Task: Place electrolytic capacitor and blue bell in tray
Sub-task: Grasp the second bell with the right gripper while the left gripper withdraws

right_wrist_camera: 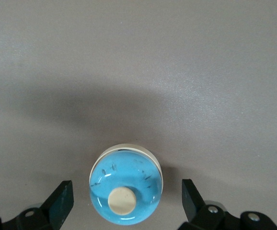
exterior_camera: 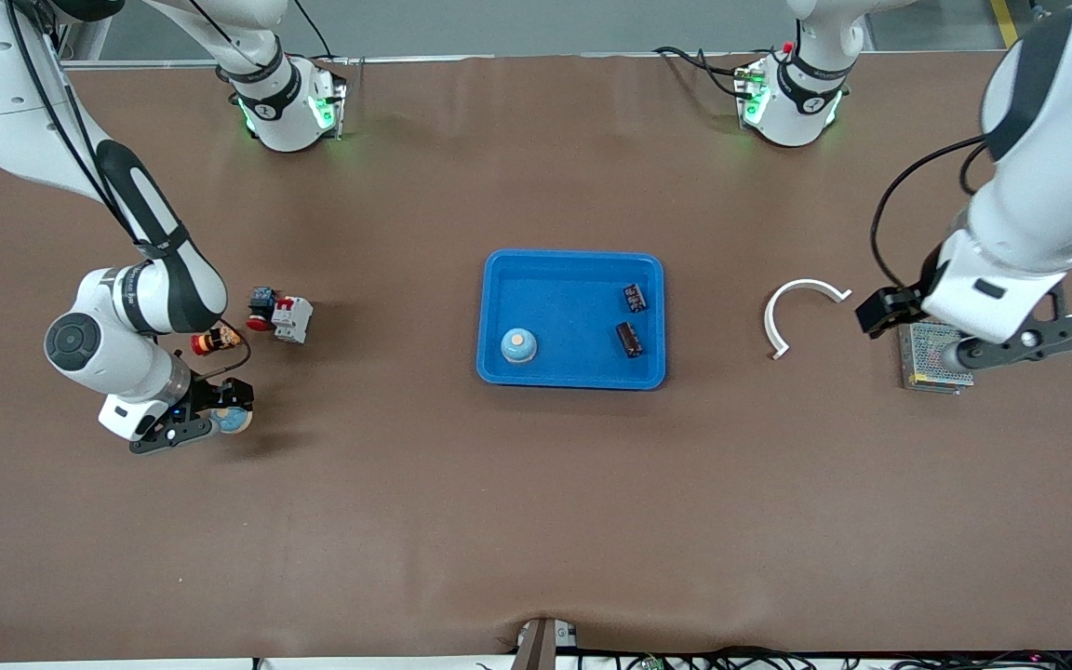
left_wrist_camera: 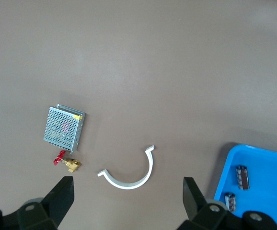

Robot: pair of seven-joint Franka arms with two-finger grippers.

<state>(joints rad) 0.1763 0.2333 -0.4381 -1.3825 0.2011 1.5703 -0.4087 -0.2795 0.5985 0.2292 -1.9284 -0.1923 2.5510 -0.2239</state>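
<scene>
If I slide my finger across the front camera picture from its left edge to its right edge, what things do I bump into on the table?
Right gripper over a blue bell → red-and-white switch parts → bell in the tray → capacitor in the tray → white curved clip → metal mesh box under the left gripper.

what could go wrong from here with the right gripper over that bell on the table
1. The right gripper hangs open over a second blue bell on the bare table; its rounded dome could slip from the fingers if they close too high.
2. The tray already holds a blue bell and two capacitors, so a careless drop could knock them.
3. The left gripper, open, waits over the white clip.
</scene>
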